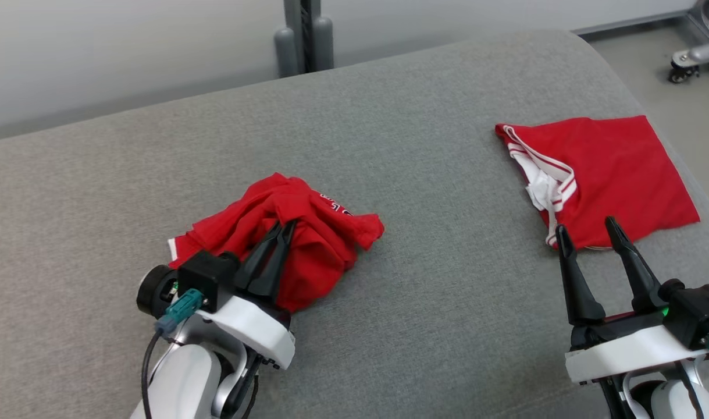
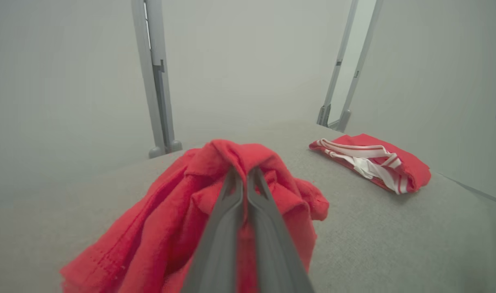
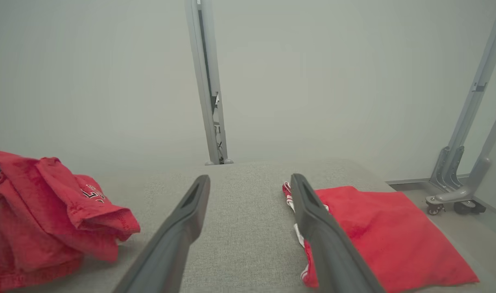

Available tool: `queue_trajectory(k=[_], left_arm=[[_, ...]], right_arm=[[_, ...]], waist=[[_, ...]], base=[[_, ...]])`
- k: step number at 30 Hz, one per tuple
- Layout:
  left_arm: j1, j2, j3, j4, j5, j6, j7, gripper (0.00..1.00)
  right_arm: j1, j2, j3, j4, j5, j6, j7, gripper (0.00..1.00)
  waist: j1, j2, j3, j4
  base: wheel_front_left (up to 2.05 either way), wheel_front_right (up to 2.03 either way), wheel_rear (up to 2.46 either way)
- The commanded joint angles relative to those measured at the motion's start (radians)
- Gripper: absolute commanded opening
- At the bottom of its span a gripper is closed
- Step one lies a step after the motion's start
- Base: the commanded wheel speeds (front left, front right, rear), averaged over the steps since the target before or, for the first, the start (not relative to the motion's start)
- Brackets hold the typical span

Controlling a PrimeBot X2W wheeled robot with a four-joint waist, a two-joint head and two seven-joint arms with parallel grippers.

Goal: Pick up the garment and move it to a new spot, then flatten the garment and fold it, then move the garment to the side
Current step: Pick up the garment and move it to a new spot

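The left gripper [image 1: 287, 226] is seen pressed shut, with a fold of the crumpled red garment [image 1: 322, 250] pinched between its fingers. This garment hangs over the left half of the grey padded surface [image 1: 435, 291], toward its near edge. The right gripper [image 1: 587, 227] is held wide open and empty. Its fingertips are in the air, short of a folded red garment with white striped trim [image 1: 622, 169], which is laid by the surface's right edge.

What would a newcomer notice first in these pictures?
The crumpled red garment over the lower left of the grey padded surface stands out, with the left gripper pinching it, jaws shut. To the right lies a folded red garment with white trim, the right gripper in the air short of it, jaws open.
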Motion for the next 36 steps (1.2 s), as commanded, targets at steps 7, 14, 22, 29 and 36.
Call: queue_trajectory(k=[7, 14, 22, 29, 36], left_arm=[[-0.063, -0.014, -0.061, 0.129, -0.003, -0.025, -0.025, 1.00], [-0.064, -0.012, -0.075, 0.150, -0.008, -0.027, -0.082, 1.00], [0.007, 0.028, 0.022, 0.076, -0.051, 0.047, -0.112, 1.00], [0.081, 0.100, 0.146, 0.012, -0.093, 0.113, -0.123, 1.00], [0.177, 0.144, 0.210, -0.058, -0.111, 0.162, -0.118, 1.00]], right_arm=[[-0.022, 0.012, -0.004, 0.034, 0.010, 0.000, -0.040, 1.00], [-0.009, 0.016, -0.026, 0.059, 0.001, 0.000, -0.050, 1.00], [0.015, -0.005, -0.042, 0.069, -0.002, 0.000, -0.041, 1.00], [0.034, -0.021, -0.050, 0.062, -0.005, 0.000, -0.019, 1.00], [0.053, -0.031, -0.052, 0.061, -0.005, 0.000, -0.001, 1.00]], waist=[[-0.0001, -0.0001, 0.069, -0.080], [-0.0001, -0.0001, 0.027, -0.035], [-0.0001, -0.0001, -0.047, 0.079], [-0.0001, -0.0001, -0.086, 0.170], [-0.0001, -0.0001, -0.118, 0.216]], base=[[0.00, 0.00, 0.00], [0.00, 0.00, 0.00], [0.00, 0.00, 0.00], [0.00, 0.00, 0.00], [0.00, 0.00, 0.00]])
